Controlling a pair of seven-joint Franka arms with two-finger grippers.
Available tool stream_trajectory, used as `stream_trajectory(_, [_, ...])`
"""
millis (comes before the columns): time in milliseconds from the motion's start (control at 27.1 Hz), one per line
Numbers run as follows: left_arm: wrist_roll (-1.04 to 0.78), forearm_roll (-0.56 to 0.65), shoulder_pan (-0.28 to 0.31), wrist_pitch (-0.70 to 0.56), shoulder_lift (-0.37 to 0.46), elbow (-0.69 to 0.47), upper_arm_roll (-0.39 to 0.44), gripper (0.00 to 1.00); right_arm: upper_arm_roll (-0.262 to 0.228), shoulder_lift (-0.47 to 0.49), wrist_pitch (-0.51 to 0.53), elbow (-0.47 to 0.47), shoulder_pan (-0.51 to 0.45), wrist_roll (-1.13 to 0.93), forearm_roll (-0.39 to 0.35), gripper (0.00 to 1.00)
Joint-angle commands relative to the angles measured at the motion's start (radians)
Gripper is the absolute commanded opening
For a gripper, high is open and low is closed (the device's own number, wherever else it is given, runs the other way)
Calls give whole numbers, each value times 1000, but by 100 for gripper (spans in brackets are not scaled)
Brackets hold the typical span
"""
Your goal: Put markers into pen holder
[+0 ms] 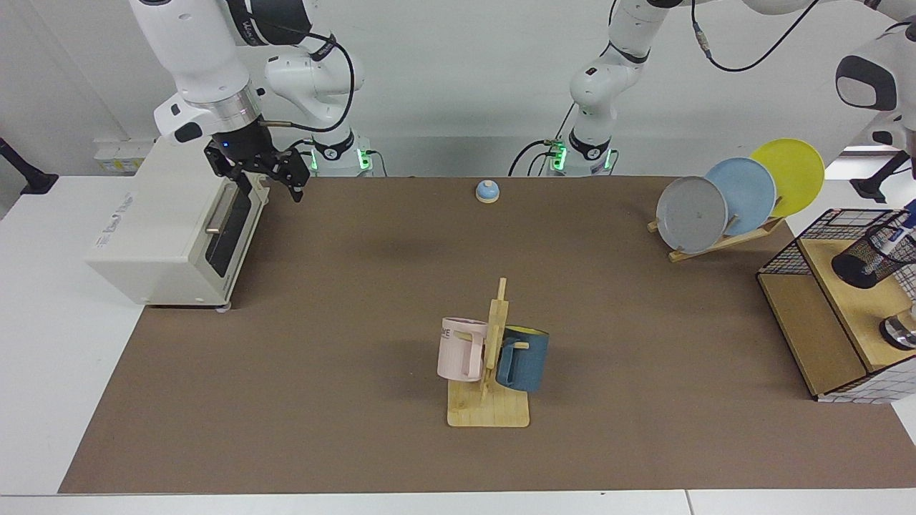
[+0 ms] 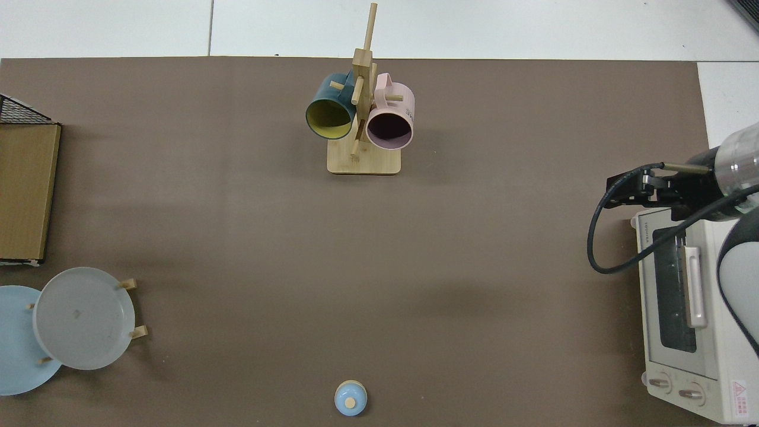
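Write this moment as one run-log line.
marker: in pen holder | right gripper: open, waiting by toaster oven | left gripper: out of view

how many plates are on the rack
3, standing in a row on the wooden rack in the facing view: grey plate in front, blue plate behind it, yellow plate at the back. The top view shows only two.

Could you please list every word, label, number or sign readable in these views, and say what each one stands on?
"ME": end of a word on the pink mug, the rest hidden by the handle.
Grey print on the side of the toaster oven: too blurred to read.
Red warning triangle label by the oven's knobs, top view: text too small to read.
Blue label on the marker in the pen holder: too small to read.
Lettering on the right arm above the right gripper: unreadable.
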Motion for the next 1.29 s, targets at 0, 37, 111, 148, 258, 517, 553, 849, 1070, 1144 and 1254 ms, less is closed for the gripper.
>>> stream_trajectory(0, [-252, -16, -94, -97, -10, 8, -1, 100, 7, -21, 24, -27, -15, -13, 18, 100])
stream_trajectory(37, [-296, -18, -106, -105, -11, 2, -2, 100, 7, -21, 22, -27, -15, -13, 18, 100])
stream_trajectory(111, [-398, -45, -117, -125, -14, 2, -4, 100, 7, -21, 24, -27, -14, -13, 18, 100])
stream_trajectory(148, [-445, -67, -123, -140, -16, 2, -4, 100, 7, -21, 24, -27, -15, -13, 18, 100])
stream_trajectory(258, [-585, -143, -151, -183, -19, -2, -4, 100, 7, -21, 24, -27, -15, -13, 18, 100])
stream_trajectory(517, [-993, -254, -221, -263, -42, -20, -4, 100, 7, -21, 24, -27, -14, -13, 18, 100])
stream_trajectory(553, [-1043, -254, -235, -274, -42, -21, -4, 100, 7, -21, 22, -27, -14, -13, 18, 100])
stream_trajectory(849, [-1505, -309, -353, -347, -56, -26, -4, 100, 7, -21, 24, -27, -14, -13, 18, 100])
stream_trajectory(1070, [-1775, -352, -425, -375, -68, -35, -5, 100, 7, -21, 24, -27, -15, -13, 18, 100])
stream_trajectory(1144, [-1861, -372, -442, -386, -68, -34, -5, 100, 7, -21, 22, -29, -15, -13, 18, 100])
stream_trajectory(1254, [-1973, -387, -464, -392, -71, -32, -4, 100, 7, -21, 22, -27, -14, -13, 18, 100])
